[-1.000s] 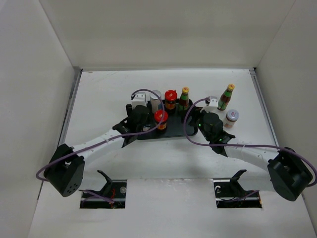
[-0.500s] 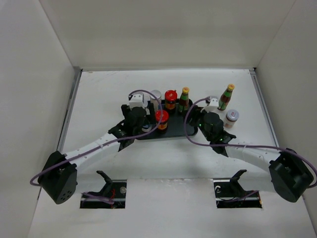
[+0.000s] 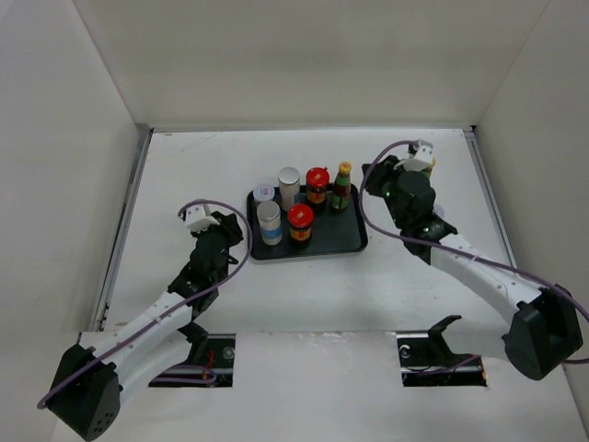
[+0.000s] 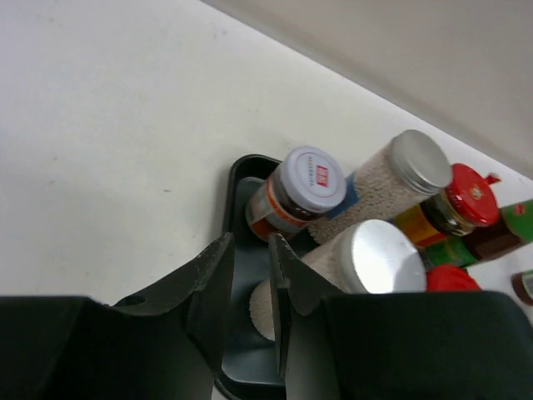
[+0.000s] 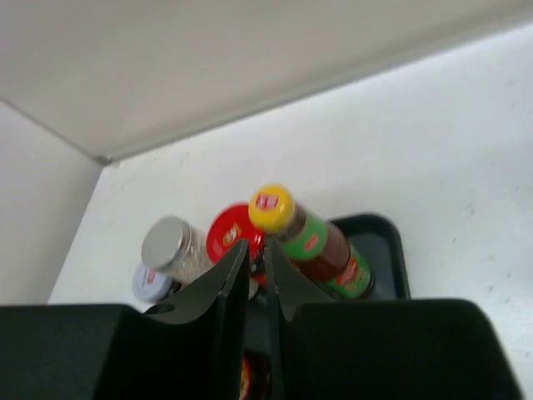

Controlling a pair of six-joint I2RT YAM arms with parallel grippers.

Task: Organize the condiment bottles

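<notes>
My left gripper (image 4: 250,243) has pulled back off the tray (image 3: 357,241), shut and empty. Six condiment bottles (image 3: 299,217) stand on the tray. My right gripper (image 5: 254,244), also closed on nothing, has risen and moved back, probably toward two leftovers its arm now hides.

Six condiment bottles (image 3: 289,184) crowd the rear and left of the black tray (image 3: 342,238), leaving its front-right corner bare; open table (image 3: 313,295) lies before it, while the right arm (image 3: 460,258) perhaps hides more far right.
</notes>
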